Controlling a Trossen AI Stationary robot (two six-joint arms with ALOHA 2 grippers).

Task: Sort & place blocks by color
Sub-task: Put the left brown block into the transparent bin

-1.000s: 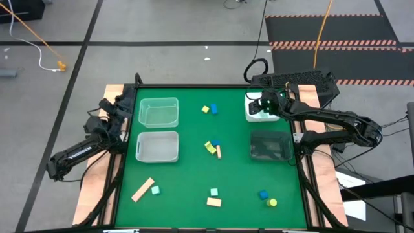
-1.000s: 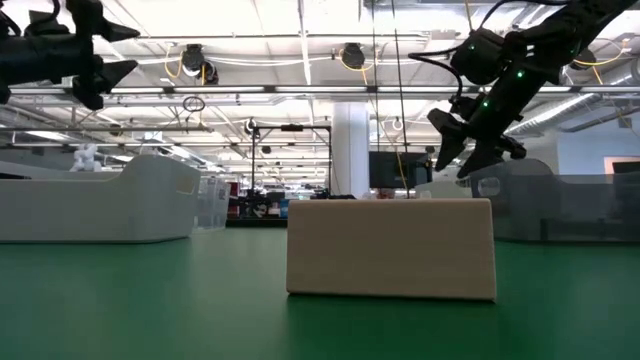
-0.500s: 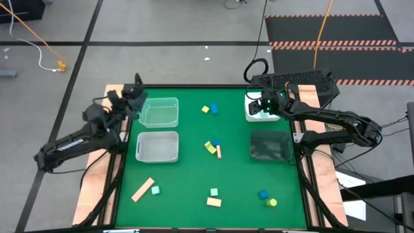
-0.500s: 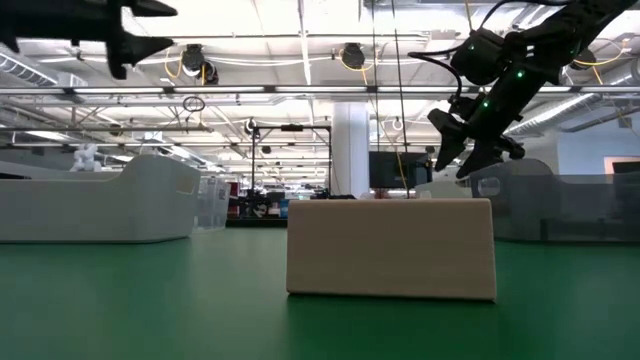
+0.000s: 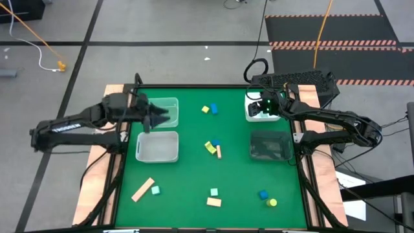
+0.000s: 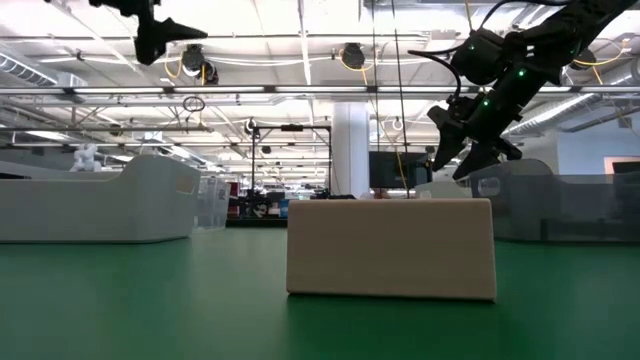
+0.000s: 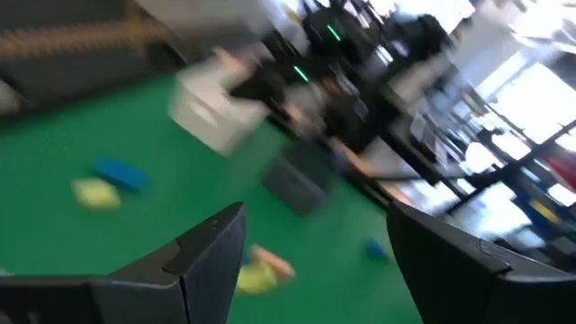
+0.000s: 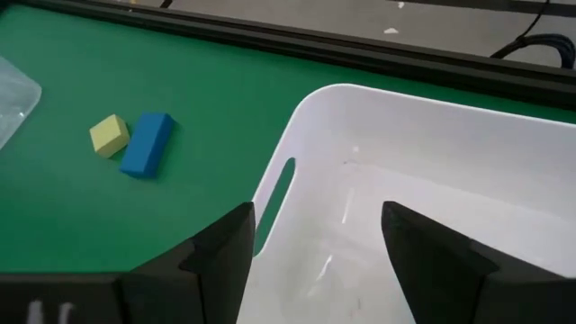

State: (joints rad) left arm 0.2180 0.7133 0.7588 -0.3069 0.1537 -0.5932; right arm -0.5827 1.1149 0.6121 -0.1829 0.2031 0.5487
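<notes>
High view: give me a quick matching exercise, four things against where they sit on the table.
Things:
1. long tan plank
2. yellow cylinder
3. white bin
4. dark bin

Places:
A. under the right gripper, far right corner
B. near left corner, beside a mint block
C. right side, nearer than the white bin
D. near right corner, by a blue block

Pairs: 1-B, 2-D, 3-A, 4-C

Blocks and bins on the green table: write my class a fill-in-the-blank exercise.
1. The right pincer hovers over the ___ bin.
2. The left pincer is over a ___ bin.
3. The blue block lies beside a ___ block.

Missing words: white; clear; yellow
</notes>
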